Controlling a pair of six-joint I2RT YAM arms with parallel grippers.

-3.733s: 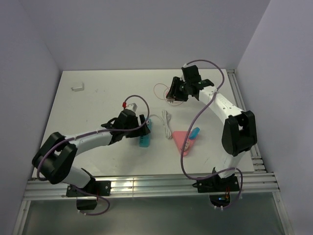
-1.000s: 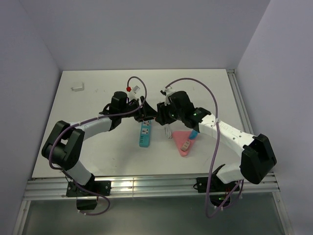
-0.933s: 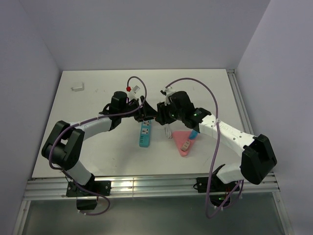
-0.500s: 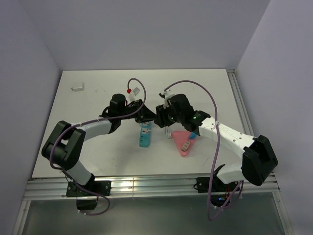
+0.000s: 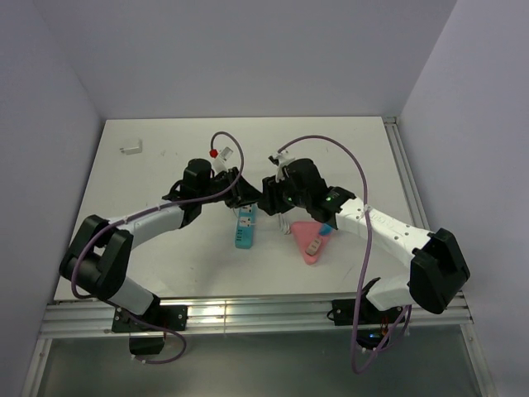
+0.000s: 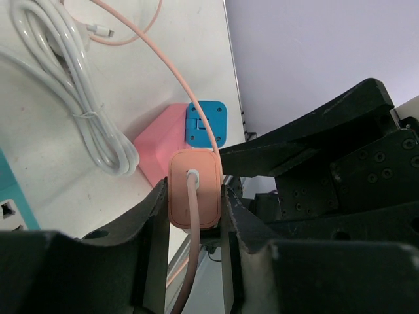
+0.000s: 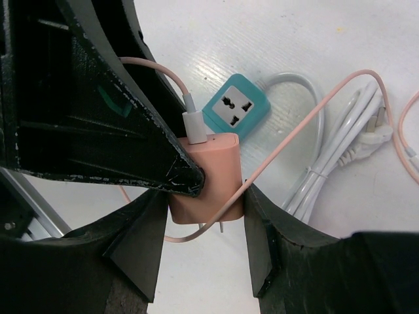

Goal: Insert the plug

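The plug (image 7: 209,176), a salmon-pink charger block with a thin pink cable out of its top, hangs above the table with its prongs pointing down. My right gripper (image 7: 206,196) is shut on its two narrow sides. My left gripper (image 6: 194,190) reaches in from the other side and is shut on the same plug (image 6: 194,196). In the top view the two grippers meet at the table's middle, the left gripper (image 5: 245,195) beside the right gripper (image 5: 266,197). The teal power strip (image 5: 245,227) lies just below them, and one of its sockets (image 7: 237,106) faces up.
A bundled white cable (image 5: 283,222) lies right of the strip. A pink wedge (image 5: 310,240) with a blue block (image 5: 328,225) sits further right. A small white object (image 5: 131,148) rests at the far left. The plug's pink cable (image 7: 314,111) trails over the white bundle.
My left gripper's jaws have closed onto the plug that the right gripper holds. Both grippers have moved toward each other over the strip's far end.
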